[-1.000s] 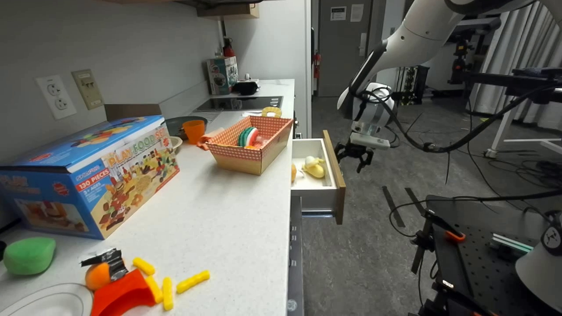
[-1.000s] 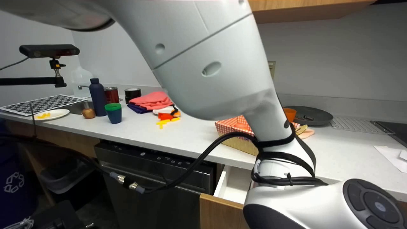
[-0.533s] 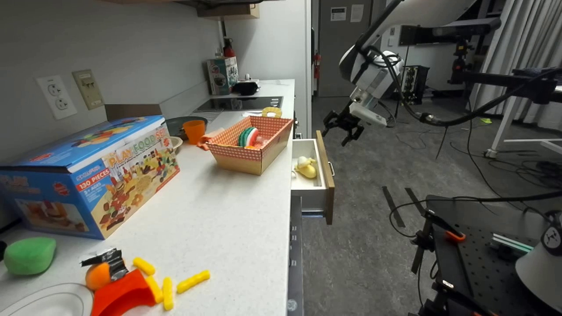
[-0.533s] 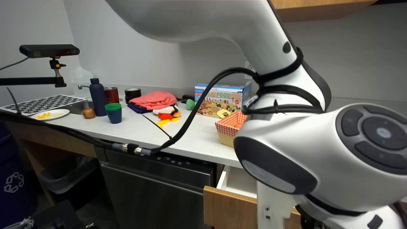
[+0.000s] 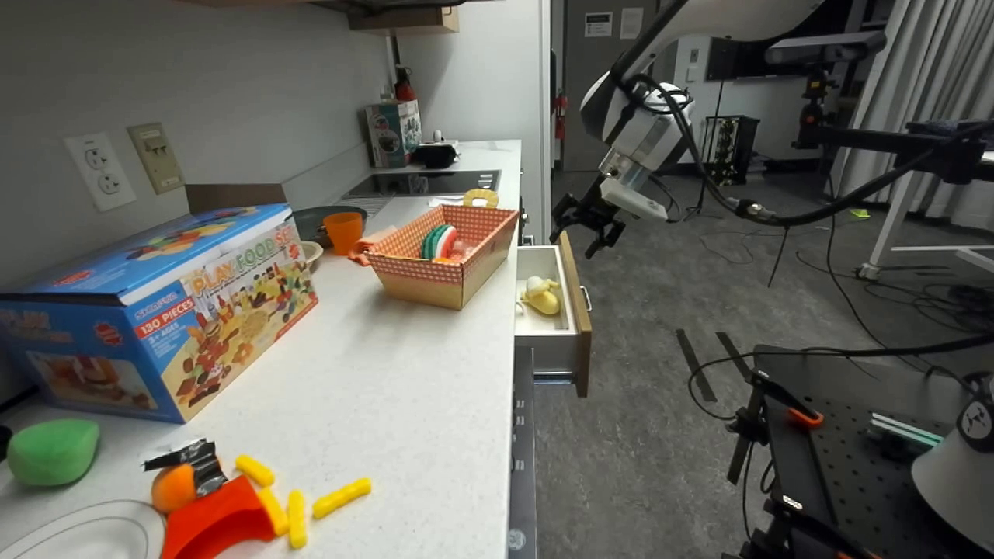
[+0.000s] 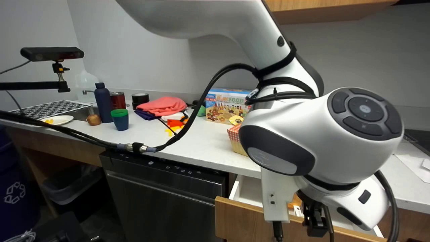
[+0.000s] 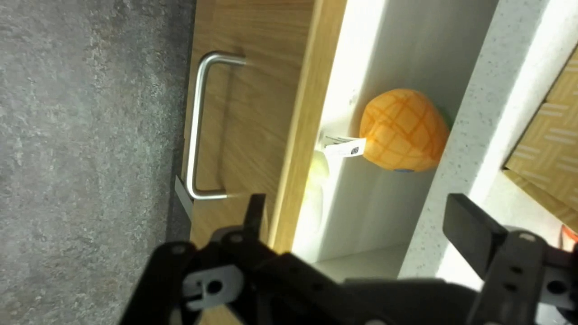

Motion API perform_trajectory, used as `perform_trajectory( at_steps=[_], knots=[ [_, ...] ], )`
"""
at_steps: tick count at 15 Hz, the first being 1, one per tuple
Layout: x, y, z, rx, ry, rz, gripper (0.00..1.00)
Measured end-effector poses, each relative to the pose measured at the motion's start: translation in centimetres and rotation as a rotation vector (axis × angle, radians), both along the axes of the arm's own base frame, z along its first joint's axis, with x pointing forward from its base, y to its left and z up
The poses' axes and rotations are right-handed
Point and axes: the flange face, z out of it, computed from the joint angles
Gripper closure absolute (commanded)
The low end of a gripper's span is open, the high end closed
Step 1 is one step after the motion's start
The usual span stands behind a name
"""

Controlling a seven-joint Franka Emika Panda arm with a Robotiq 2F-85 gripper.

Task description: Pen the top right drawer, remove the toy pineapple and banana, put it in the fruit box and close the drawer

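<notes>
Our gripper (image 7: 360, 217) has its fingers (image 7: 256, 211) well apart, hanging above the open top right drawer (image 7: 372, 230) by its wooden front edge. Ahead of the fingertips, well clear of them, we see the toy pineapple (image 7: 403, 131) lying in that drawer: rounded, orange w/ darker crosshatch lines, a small blue patch on its edge, a bit of green on the counter (image 7: 478, 113) side, the rest of its top hidden. A white printed tag (image 7: 345, 148) sticks out from it toward the drawer front. Also below the gripper, same drawer, just beside the front wall: the banana (image 5: 543, 299), yellow w/ a whitish top, partly washed out by glare in the wrist view. Drawer's inside is white; its metal handle (image 7: 196, 131) is on the outer face. Up on the counter, on the opp. side of the gripper from that handle, we have the fruit box (image 5: 423, 291): tan walls, red/white checked lining, w/ a toy watermelon slice (image 5: 441, 241) + red/orange bits (image 5: 464, 248) in it we can't ID. Farther from the gripper: an orange cup (image 5: 344, 233), a blue PLAY FOOD SET box (image 5: 225, 310) & a white plate (image 6: 67, 118) w/ yellow pcs (image 6: 49, 121).
</notes>
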Motion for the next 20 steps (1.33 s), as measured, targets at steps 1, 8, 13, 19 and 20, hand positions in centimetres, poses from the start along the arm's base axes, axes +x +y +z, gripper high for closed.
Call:
perform_trajectory(
  at_steps=[1,8,13,19,20],
  knots=[
    [0.5,0.2,-0.8,-0.005,0.029,0.006,0.00],
    [1.9,-0.4,-4.2,-0.095,0.252,-0.008,0.00],
    [2.4,-0.6,-4.7,-0.155,0.399,-0.048,0.00],
    [0.4,-2.0,-4.8,-0.153,0.601,-0.117,0.00],
    [-0.2,-2.4,-4.9,-0.147,0.634,-0.130,0.00]
  ],
)
